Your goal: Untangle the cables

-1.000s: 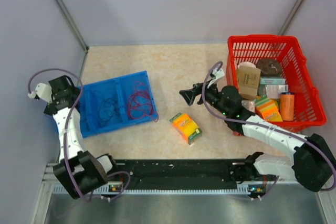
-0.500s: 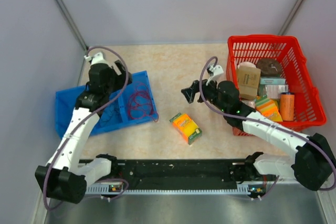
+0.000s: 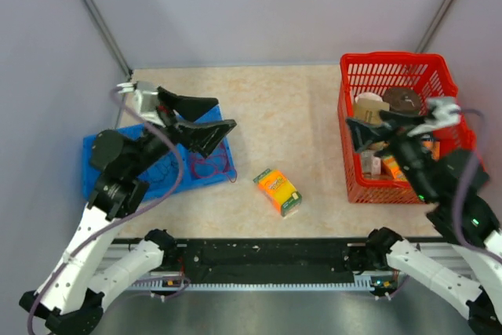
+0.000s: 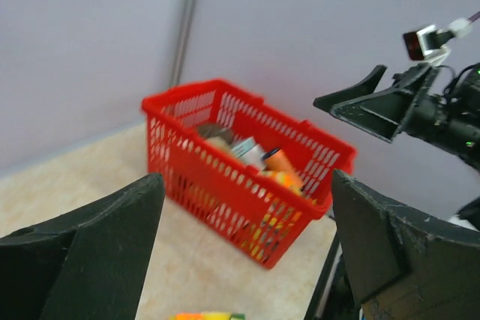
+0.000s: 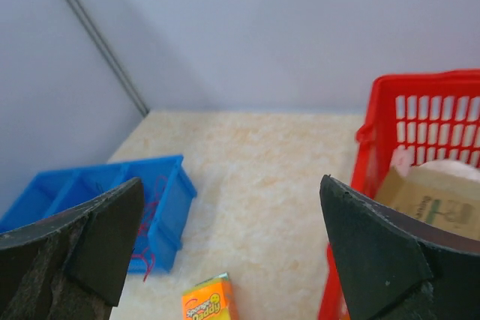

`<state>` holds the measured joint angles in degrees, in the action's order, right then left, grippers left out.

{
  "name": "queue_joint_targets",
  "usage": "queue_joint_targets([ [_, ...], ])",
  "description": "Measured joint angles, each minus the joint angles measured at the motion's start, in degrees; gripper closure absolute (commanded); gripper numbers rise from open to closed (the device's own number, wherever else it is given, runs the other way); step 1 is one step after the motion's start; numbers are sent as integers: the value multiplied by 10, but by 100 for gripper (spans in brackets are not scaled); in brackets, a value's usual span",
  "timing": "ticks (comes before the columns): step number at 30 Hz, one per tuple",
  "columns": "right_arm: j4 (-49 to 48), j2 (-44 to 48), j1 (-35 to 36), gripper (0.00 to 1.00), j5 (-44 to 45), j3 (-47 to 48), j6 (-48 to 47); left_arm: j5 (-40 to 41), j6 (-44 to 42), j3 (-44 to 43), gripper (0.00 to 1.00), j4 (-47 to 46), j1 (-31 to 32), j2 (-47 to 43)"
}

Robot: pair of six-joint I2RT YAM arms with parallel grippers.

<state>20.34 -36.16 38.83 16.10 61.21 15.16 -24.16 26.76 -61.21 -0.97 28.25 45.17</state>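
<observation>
The dark red cables (image 3: 209,165) lie as a loose coil in the right compartment of a blue tray (image 3: 94,151). The blackish cables in the other compartment are mostly hidden under my left arm. My left gripper (image 3: 226,113) is open and empty, raised above the tray's right end and pointing right. My right gripper (image 3: 366,120) is open and empty, raised over the red basket's (image 3: 392,64) left side. In the right wrist view the tray (image 5: 97,185) and a red strand (image 5: 147,213) show far below the open gripper (image 5: 232,252). The left wrist gripper (image 4: 247,260) is open.
An orange and green sponge box (image 3: 278,191) lies on the table between the tray and the basket; it also shows in the right wrist view (image 5: 210,301). The red basket (image 4: 225,177) holds several packs and tins. Grey walls close in the table.
My left arm swung from the tray's left side up over the tray, its gripper now pointing right. My right arm lifted and moved right, from the table's middle to above the basket.
</observation>
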Motion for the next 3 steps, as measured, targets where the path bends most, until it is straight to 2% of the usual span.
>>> queue_joint_targets([
  [3, 33, 101, 0, 1, 32, 27, -24, -45, 17, -7, 2, -63, 1, -39],
])
